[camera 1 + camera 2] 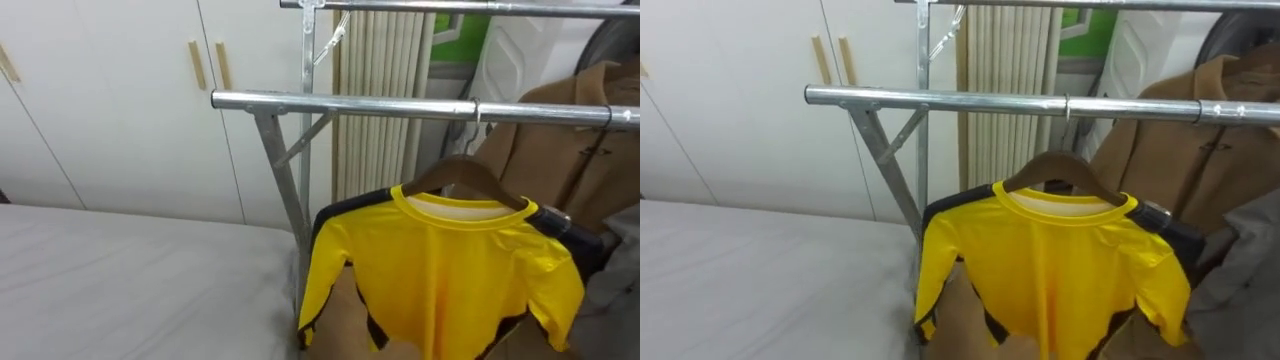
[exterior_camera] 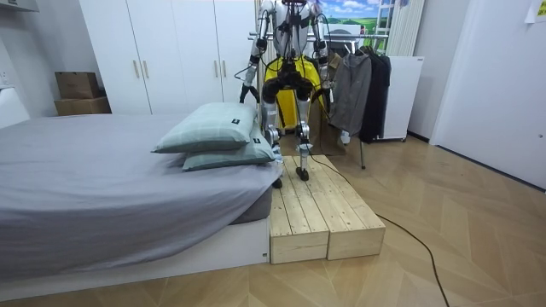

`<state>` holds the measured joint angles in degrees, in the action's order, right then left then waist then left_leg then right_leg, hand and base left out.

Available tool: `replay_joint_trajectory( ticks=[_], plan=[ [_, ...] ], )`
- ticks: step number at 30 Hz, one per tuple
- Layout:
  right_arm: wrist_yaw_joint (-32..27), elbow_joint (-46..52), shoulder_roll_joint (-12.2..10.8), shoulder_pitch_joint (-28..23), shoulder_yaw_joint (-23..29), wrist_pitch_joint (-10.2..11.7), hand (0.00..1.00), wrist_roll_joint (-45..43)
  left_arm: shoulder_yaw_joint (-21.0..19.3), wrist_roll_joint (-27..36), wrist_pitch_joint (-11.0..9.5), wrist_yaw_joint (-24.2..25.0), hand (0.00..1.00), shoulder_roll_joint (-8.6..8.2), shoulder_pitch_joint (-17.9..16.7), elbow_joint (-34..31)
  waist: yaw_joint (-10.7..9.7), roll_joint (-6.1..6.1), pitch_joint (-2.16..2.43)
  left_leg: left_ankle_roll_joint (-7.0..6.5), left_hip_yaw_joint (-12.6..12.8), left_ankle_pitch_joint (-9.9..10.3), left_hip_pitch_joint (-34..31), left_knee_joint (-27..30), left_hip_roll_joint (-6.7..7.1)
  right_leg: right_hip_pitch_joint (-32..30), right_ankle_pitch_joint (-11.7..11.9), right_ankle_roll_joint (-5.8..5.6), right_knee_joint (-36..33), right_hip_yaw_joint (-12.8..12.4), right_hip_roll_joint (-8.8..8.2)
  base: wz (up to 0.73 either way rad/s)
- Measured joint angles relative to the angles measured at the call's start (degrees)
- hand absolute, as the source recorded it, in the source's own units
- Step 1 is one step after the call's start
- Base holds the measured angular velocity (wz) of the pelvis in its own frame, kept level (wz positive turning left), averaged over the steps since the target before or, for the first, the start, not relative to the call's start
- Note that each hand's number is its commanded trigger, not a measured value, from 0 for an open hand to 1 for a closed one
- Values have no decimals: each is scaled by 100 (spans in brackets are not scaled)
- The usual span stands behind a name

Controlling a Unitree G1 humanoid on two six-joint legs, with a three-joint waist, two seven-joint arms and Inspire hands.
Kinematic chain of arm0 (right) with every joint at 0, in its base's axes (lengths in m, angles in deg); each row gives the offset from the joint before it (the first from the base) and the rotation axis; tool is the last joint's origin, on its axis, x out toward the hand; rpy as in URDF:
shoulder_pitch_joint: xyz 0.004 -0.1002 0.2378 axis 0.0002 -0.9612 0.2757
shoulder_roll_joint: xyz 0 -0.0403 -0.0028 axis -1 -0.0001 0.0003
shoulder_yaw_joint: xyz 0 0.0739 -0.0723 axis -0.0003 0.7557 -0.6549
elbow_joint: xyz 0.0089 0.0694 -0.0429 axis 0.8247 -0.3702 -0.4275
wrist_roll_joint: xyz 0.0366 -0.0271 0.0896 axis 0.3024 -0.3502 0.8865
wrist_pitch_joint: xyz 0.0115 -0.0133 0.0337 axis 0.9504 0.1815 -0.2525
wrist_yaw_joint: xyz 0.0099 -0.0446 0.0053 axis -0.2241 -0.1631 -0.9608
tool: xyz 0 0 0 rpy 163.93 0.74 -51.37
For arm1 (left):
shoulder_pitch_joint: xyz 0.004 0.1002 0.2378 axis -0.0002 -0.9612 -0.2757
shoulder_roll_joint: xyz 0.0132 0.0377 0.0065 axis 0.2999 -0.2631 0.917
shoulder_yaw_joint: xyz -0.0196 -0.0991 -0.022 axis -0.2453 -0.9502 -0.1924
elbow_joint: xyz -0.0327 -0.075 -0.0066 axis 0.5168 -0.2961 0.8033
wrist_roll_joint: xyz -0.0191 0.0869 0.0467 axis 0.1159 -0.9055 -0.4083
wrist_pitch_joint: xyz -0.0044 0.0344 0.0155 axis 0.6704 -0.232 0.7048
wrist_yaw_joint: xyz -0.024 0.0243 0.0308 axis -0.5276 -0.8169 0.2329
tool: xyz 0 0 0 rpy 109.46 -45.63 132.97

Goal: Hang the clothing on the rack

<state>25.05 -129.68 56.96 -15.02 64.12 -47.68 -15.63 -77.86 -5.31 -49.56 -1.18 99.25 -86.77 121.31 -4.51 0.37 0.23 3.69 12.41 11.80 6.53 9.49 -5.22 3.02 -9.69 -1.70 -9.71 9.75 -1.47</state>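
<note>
While yellow shirt (image 1: 450, 270) on hanger (image 1: 462, 175) sits below rail (image 1: 400, 103), hanging step in hand; hanger already hooked onto rail. Hands' grip: both open.

Bright, even indoor light fills the bedroom, glinting in pale streaks along the steel rail (image 1: 340, 102), sheening the yellow shirt (image 1: 450, 265) and leaving soft shadow beneath the bed (image 2: 85, 179) edge.

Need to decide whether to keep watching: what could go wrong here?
The yellow shirt on its wooden hanger sits below the silver metal rail; it may miss the rail and drop. The brown coat crowds the right side and could snag it.
</note>
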Motion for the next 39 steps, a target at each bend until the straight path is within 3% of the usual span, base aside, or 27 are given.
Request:
replay_joint_trajectory(
  ticks=[5, 11, 20, 25, 31, 39],
  plan=[
    [219, -341, -6, 25, 15, -206, 0, 210, -4, 6, 14, -109, 0, -119, -6, 18, -7, 42, 17, 0, -48, 0, 5, 4, -4, 68, 0, 0, 1, 42, 9, 4],
    [392, -423, 14, 199, 56, -354, 0, 208, -7, 112, 76, -110, 0, -131, 82, -66, -1, 70, 6, 0, -106, 0, 7, 4, -4, 74, 0, 0, -7, 45, 12, 1],
    [677, -651, 41, 687, 40, -418, 0, 206, 28, 111, 54, -124, 0, -143, 356, -997, -34, 66, -84, 0, -218, -1, -11, 6, -2, 152, -4, -4, -4, 150, 7, 6],
    [820, -627, 117, 738, -166, -418, 0, 91, 93, 107, 44, -236, 0, -142, 414, -1396, -34, 43, -91, 0, -306, -1, -106, 36, -3, 99, -9, -6, 8, 218, 8, 7],
    [855, -641, 181, 895, -491, -420, 0, -60, 484, 114, 4, -333, 0, -125, 471, -1416, -18, 19, -85, 0, -501, -1, -194, 106, 4, 190, -8, -5, 107, 457, -4, 17],
    [841, -586, 290, 959, -997, -444, 0, -444, 540, 47, 9, -335, 0, -92, 295, -1412, 314, -34, -66, 3, -1008, 0, -517, 398, 18, 298, -63, 29, 118, 958, -16, 32]
  ],
)
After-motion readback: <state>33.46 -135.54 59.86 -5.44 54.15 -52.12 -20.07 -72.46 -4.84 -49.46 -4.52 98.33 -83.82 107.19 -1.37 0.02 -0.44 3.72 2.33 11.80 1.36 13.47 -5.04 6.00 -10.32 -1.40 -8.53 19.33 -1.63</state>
